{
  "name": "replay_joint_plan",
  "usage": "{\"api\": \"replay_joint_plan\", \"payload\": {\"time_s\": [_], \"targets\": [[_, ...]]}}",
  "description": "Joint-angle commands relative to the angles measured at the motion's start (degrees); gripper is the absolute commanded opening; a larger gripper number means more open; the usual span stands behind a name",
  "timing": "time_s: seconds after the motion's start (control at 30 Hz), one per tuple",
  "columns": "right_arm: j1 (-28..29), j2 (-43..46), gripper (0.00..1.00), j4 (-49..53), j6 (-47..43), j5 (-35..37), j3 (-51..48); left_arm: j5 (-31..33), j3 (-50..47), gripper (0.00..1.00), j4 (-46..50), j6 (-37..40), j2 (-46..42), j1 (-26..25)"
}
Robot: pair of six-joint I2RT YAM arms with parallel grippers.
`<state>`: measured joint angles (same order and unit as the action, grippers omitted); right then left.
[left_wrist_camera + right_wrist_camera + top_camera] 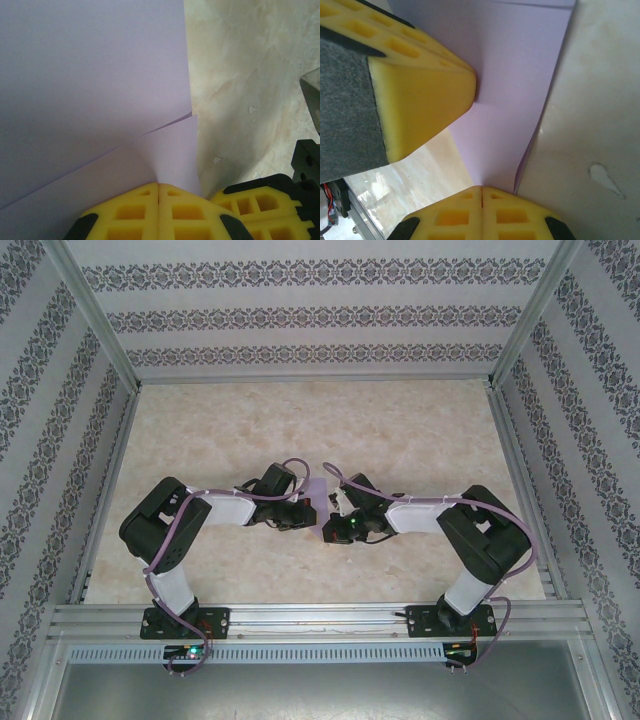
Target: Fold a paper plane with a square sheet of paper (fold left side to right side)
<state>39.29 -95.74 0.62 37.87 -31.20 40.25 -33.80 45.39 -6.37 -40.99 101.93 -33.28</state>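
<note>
Pinching hard, my left gripper (159, 194) has its two yellow fingers pressed together with no gap, and the edge of the square sheet of paper (90, 75) curves down into the seam between them. My right gripper (482, 196) is closed the same way, its yellow tips meeting on a narrow lower end of the lavender sheet (515, 60).

In the left wrist view an upper layer of the paper ends in a straight slanted edge, with a second layer showing beneath it just above my fingers. The other gripper's yellow fingers (260, 200) sit just beside mine on the right. In the right wrist view the left gripper's finger (420, 100) comes in from the upper left, its tip touching the paper at a faint horizontal crease. The sheet's right edge lifts slightly off the marbled tabletop (600, 100) and throws a thin shadow.

From above, the two grippers (305, 512) (337, 522) meet near the middle of the table (400, 430), and a small patch of lavender paper (319, 490) shows between them. A white fleck (602, 176) lies on the surface to the right.
</note>
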Motion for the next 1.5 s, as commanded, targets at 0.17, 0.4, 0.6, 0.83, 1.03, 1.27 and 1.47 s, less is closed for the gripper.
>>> {"api": "replay_joint_plan", "payload": {"time_s": [0.17, 0.4, 0.6, 0.83, 1.03, 1.27, 1.47], "targets": [[-0.18, 3.87, 0.0, 3.79, -1.59, -1.51, -4.45, 5.4, 0.31, 0.0, 4.3, -1.08, 3.12, 0.59], [-7.67, 15.99, 0.14, 5.62, -3.73, -2.95, -7.27, 5.55, 0.75, 0.0, 1.03, -4.86, 4.28, -0.11], [-16.07, 21.01, 0.32, 6.06, -9.17, -0.35, -7.5, 5.64, 1.12, 0.0, -2.83, -7.69, 4.85, -0.9], [-16.22, 17.39, 0.39, 4.08, -15.45, 1.71, -3.86, 4.09, 3.69, 0.12, -4.97, -6.69, 1.54, -0.83], [-13.39, 10.87, 0.44, 1.47, -18.71, 0.9, 0.82, 7.52, 6.61, 0.3, 3.97, 0.3, -6.61, 1.75], [-10.82, 1.73, 0.47, -0.67, -20.55, 0.03, 7.23, 7.95, 3.47, 0.33, 6.89, 2.85, -11.74, 7.54], [-10.44, -4.68, 0.46, -0.97, -21.21, -1.83, 11.27, 6.98, 0.9, 0.35, 7.39, 2.85, -12.96, 10.6]]}}
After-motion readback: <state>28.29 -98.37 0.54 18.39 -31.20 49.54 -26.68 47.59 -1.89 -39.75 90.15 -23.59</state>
